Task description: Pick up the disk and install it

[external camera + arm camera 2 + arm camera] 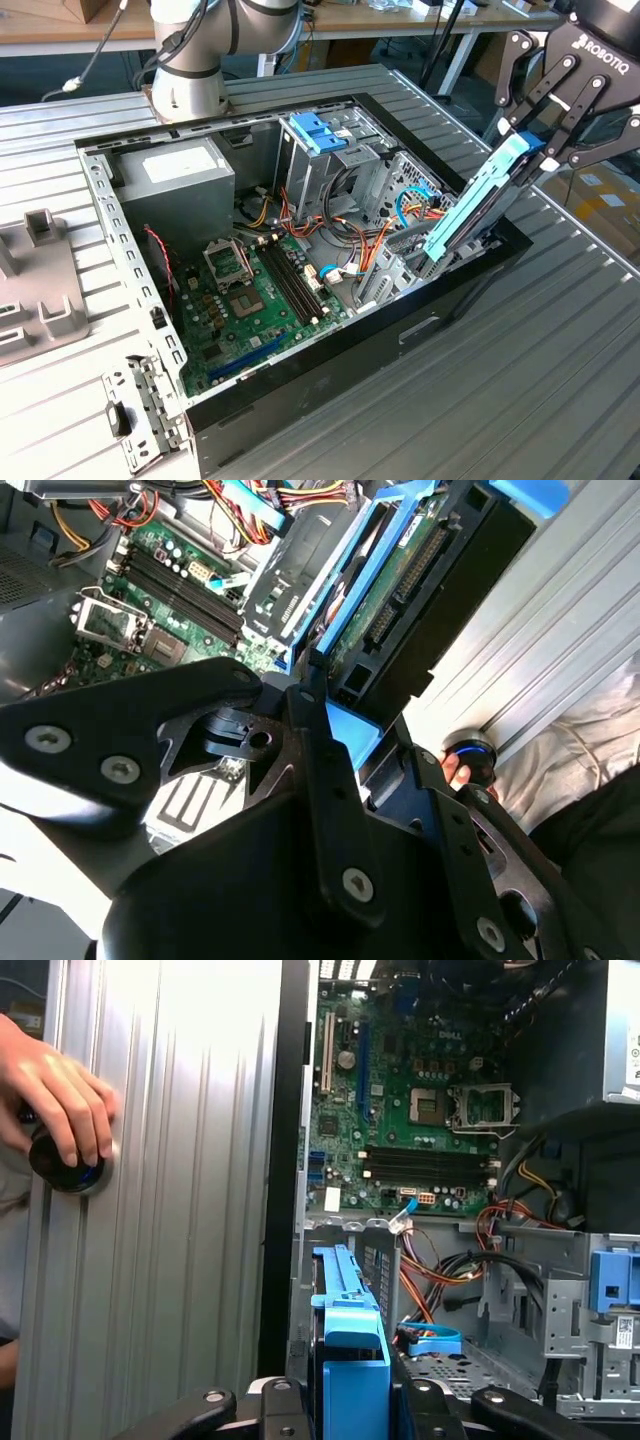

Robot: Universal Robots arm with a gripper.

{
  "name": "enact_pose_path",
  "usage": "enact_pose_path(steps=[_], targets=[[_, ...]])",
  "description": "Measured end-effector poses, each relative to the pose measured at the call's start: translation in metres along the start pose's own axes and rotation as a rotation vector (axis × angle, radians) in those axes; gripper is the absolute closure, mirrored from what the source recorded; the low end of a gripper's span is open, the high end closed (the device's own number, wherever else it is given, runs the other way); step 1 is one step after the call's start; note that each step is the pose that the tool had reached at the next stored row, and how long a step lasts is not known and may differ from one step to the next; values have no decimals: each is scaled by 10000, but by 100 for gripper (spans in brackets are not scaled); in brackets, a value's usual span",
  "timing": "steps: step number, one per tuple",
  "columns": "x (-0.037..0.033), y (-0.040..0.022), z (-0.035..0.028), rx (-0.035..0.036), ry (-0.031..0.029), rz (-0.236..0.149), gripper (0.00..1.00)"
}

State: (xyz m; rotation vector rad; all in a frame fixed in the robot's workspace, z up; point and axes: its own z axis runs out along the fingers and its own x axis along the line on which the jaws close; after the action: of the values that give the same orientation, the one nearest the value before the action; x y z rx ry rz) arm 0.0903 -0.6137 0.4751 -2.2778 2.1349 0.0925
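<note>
The disk (478,208) is a flat drive in a light-blue carrier. It hangs tilted over the open computer case (470,300) on the exterior view's right, its lower end down among the metal bay walls (400,262). My gripper (532,152) is shut on its upper end, one black finger on each side. In the second wrist view the disk (400,575) shows its green circuit board and connector beyond my fingers (305,715). In the first wrist view the blue carrier (350,1335) stands on edge between my fingers (440,1400), just above the bay.
Inside the case lie a green motherboard (250,300), a grey power-supply box (175,175), a metal cage with light-blue handles (318,135) and loose cables (365,245). A hand (60,1100) rests on a round knob (65,1165) on the ribbed table. The arm's base (195,70) stands behind the case.
</note>
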Motion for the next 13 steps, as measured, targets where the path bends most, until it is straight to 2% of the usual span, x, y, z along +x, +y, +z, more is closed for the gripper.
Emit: enact_pose_path(steps=[5,13], targets=[[-24,-3,33,-1,5,0,63],[-197,-14,64,0,6,0,63]])
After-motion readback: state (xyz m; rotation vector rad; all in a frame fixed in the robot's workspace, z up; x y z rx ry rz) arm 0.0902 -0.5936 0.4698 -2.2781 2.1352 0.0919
